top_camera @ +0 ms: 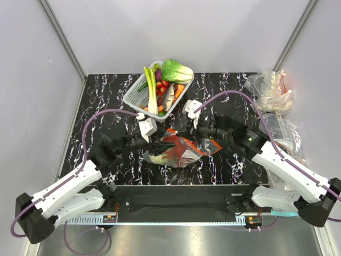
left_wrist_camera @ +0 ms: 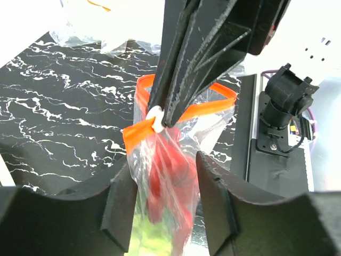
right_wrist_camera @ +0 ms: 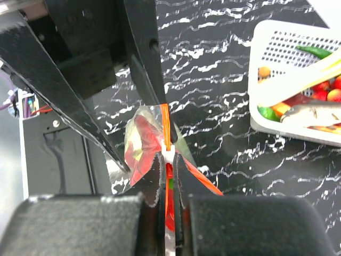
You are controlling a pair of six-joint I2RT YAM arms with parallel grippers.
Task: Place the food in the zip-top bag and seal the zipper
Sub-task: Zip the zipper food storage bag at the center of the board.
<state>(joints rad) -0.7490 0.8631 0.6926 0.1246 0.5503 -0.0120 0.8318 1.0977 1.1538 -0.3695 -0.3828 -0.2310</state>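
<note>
The clear zip-top bag [top_camera: 186, 152] is held up above mid-table with the red lobster [left_wrist_camera: 170, 170] and the pale green cabbage [left_wrist_camera: 144, 234] inside it. Its red-orange zipper [left_wrist_camera: 213, 109] runs along the raised mouth edge, still gaping in a loop beyond a white slider [left_wrist_camera: 156, 118]. My right gripper [right_wrist_camera: 168, 159] is shut on the slider; it also shows in the top view [top_camera: 184, 133]. My left gripper [left_wrist_camera: 165, 165] is open, its fingers either side of the bag's body below the zipper; in the top view they are over the left part of the bag [top_camera: 154, 143].
A white basket [top_camera: 133, 96] at the back holds a leek [top_camera: 152, 88], a bok choy [top_camera: 176, 70] and small toy foods. A crumpled clear plastic heap [top_camera: 269, 90] lies at the back right. The basket's corner shows in the right wrist view [right_wrist_camera: 266, 42].
</note>
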